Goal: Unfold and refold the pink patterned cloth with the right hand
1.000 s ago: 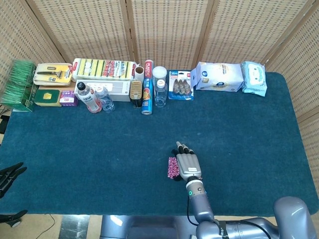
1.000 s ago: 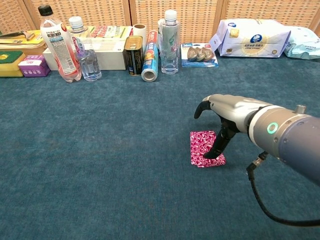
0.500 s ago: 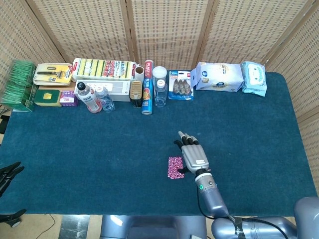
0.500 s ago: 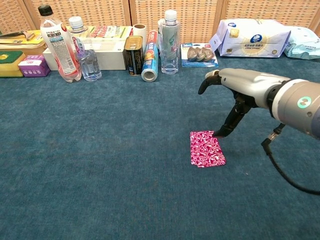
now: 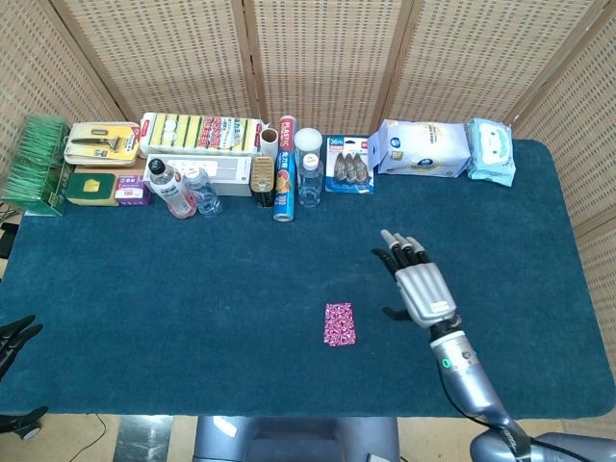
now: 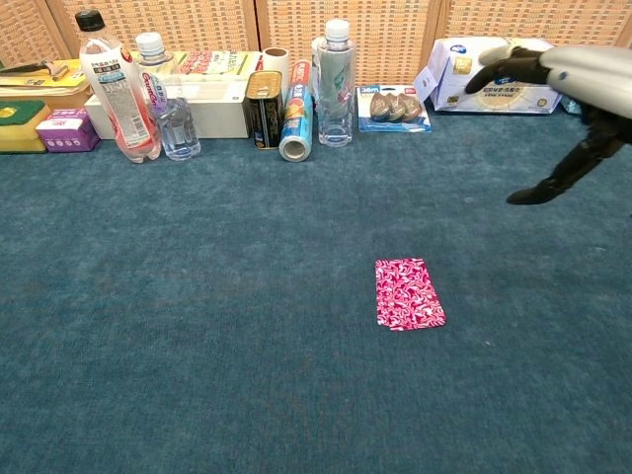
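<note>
The big blue table (image 5: 192,289) holds the small pink cloth (image 6: 409,293), lying flat and folded near the middle. A moment ago the right hand (image 5: 419,287) was touching the cloth. Now it has lifted up and moved away to the right, well apart from it. Its fingers are spread and it holds nothing. The folding looks done. The left hand (image 5: 13,337) barely shows at the edge, open and empty above the table.
</note>
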You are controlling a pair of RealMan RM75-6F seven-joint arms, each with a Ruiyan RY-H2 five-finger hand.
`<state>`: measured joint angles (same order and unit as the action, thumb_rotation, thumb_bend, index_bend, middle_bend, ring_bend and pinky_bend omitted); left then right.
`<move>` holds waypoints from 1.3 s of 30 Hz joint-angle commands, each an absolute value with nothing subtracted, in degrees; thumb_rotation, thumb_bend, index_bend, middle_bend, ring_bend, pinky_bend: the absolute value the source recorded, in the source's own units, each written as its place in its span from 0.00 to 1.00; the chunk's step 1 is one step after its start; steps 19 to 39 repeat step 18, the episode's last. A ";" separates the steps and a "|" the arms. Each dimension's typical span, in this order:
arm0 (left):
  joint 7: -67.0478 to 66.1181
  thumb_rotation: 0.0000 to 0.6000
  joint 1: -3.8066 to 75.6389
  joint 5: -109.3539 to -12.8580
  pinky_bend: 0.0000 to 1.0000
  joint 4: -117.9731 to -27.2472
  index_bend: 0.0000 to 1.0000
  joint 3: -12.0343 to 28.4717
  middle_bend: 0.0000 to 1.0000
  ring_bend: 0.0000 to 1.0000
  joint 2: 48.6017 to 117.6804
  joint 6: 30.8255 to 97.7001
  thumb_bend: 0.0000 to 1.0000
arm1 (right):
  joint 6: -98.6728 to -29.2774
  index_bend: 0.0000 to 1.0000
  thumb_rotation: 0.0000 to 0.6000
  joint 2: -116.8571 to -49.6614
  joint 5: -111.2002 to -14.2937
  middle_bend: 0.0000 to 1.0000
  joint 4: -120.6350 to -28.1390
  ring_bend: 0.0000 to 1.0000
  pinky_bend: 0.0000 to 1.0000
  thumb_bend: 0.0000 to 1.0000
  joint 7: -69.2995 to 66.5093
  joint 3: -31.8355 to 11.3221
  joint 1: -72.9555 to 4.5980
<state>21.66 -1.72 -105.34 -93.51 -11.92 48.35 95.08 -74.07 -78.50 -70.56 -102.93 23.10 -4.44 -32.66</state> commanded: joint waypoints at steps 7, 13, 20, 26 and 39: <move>16.92 1.00 -5.08 -104.14 0.05 -92.05 0.00 -10.23 0.00 0.00 51.52 100.14 0.07 | -94.34 0.13 1.00 -71.94 -89.28 0.02 -88.14 0.00 0.05 0.00 9.15 3.40 -18.68; 14.62 1.00 -6.40 -102.31 0.05 -90.47 0.00 -8.98 0.00 0.00 53.14 101.56 0.07 | -103.61 0.11 1.00 -66.89 -92.06 0.01 -91.11 0.00 0.04 0.00 9.45 6.66 -9.71; 14.20 1.00 -6.84 -102.95 0.05 -89.88 0.00 -9.07 0.00 0.00 53.72 101.88 0.07 | -103.07 0.10 1.00 -64.31 -93.77 0.00 -96.10 0.00 0.02 0.00 13.09 7.19 -7.74; 14.20 1.00 -6.84 -102.95 0.05 -89.88 0.00 -9.07 0.00 0.00 53.72 101.88 0.07 | -103.07 0.10 1.00 -64.31 -93.77 0.00 -96.10 0.00 0.02 0.00 13.09 7.19 -7.74; 14.20 1.00 -6.84 -102.95 0.05 -89.88 0.00 -9.07 0.00 0.00 53.72 101.88 0.07 | -103.07 0.10 1.00 -64.31 -93.77 0.00 -96.10 0.00 0.02 0.00 13.09 7.19 -7.74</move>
